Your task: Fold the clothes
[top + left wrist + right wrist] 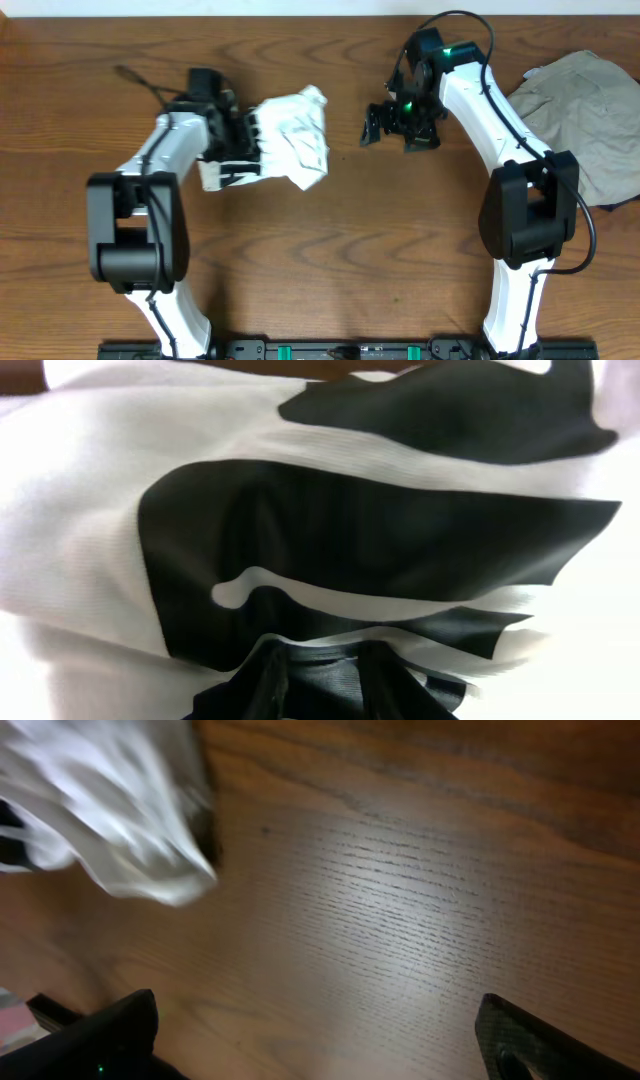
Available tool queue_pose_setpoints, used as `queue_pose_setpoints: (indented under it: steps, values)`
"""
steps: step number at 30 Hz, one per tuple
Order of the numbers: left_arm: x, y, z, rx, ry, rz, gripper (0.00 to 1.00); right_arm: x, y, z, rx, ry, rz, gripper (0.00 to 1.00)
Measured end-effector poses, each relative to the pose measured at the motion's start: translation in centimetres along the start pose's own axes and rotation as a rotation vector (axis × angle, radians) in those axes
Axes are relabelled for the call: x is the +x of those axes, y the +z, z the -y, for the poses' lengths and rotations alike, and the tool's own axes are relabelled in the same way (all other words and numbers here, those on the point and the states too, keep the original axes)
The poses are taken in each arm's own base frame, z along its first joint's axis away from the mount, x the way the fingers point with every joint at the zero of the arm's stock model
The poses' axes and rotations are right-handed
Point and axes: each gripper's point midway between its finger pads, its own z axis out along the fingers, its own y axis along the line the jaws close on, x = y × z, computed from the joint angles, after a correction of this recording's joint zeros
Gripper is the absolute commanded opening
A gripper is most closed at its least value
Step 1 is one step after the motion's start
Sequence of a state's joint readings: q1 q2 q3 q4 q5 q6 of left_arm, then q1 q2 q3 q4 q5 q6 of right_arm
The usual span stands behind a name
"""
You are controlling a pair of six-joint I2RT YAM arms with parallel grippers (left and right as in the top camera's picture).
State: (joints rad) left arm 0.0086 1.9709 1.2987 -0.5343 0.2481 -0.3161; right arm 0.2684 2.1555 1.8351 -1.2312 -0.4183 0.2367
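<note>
- The white shirt (297,140) is bunched at 11 o'clock against the left gripper (248,135); it is grasped.
- The right gripper (400,125) hovers spread and empty, probably for an edge.

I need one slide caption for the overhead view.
Left claw at a bunched white T-shirt, right claw open nearby, grey-beige shirt at far right.
</note>
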Motion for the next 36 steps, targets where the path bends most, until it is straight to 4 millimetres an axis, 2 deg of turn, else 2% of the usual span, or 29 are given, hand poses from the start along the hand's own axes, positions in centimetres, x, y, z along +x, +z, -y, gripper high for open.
queue_pose_setpoints:
  steps: [7, 14, 19, 20, 22, 26, 33, 36]
  values:
    - [-2.4, -1.4, -6.2, -0.041, -0.431, 0.054, 0.29, 1.4, 2.3, 0.2, 0.015, -0.008, -0.046, 0.99]
    - [-4.4, -3.0, -12.1, -0.019, -0.789, 0.118, 0.29, 3.3, 5.1, 0.7, 0.030, -0.019, -0.100, 0.99]
    - [-7.4, -4.8, -17.0, 0.075, -0.940, 0.236, 0.44, 4.4, 6.7, 0.9, 0.034, -0.030, -0.122, 0.99]
    - [-7.8, -5.2, -17.8, 0.096, -0.959, 0.256, 0.49, 4.6, 7.0, 0.9, 0.034, -0.032, -0.125, 0.99]
    - [-8.6, -5.9, -18.7, 0.142, -0.976, 0.284, 0.65, 4.9, 7.4, 1.0, 0.036, -0.034, -0.133, 0.99]
    - [-9.0, -6.7, -18.3, 0.264, -0.991, 0.257, 0.66, 5.0, 7.7, 0.5, 0.033, -0.043, -0.131, 0.99]
    - [-9.8, -7.8, -14.4, 0.462, -0.751, 0.228, 0.66, 5.4, 8.2, -0.5, 0.034, -0.073, -0.131, 0.99]
    - [-9.8, -8.5, -13.3, 0.498, -0.634, 0.238, 0.79, 5.7, 8.4, -1.0, 0.035, -0.088, -0.137, 0.99]
